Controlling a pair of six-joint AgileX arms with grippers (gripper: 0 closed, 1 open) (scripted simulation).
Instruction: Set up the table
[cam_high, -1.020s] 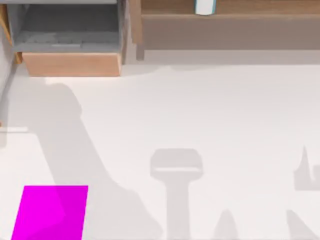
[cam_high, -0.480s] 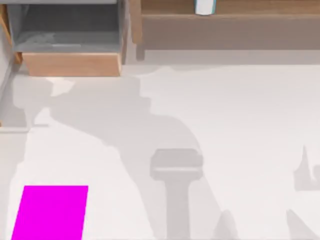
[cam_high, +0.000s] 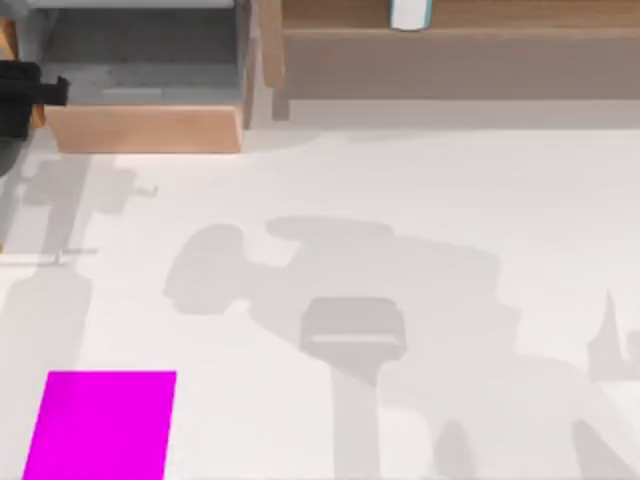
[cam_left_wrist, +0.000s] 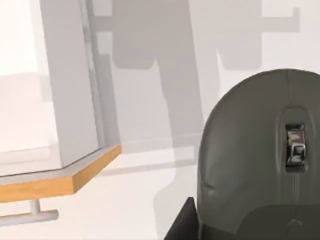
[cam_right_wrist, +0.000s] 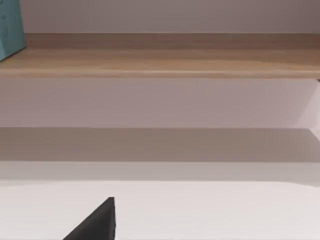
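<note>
The white table (cam_high: 420, 220) spreads across the top view. The black end of my left arm, with the left gripper (cam_high: 24, 92), reaches in at the far left edge, beside the open drawer (cam_high: 140, 128) of the shelf unit. In the left wrist view a dark grey rounded mouse (cam_left_wrist: 260, 160) with a silvery wheel sits very close, right against a black part of the gripper (cam_left_wrist: 182, 222). It is held. A black tip of my right gripper (cam_right_wrist: 97, 224) shows in the right wrist view, facing the shelf.
A magenta mat (cam_high: 100, 425) lies at the table's front left. The light-wood and grey shelf unit (cam_high: 450, 55) runs along the back, with a white and teal item (cam_high: 410, 12) on it. A teal object (cam_right_wrist: 10, 30) stands on the wooden shelf board.
My left arm's black end has come into the top view at the far left by the drawer. The broad arm shadows have swept rightwards across the table.
</note>
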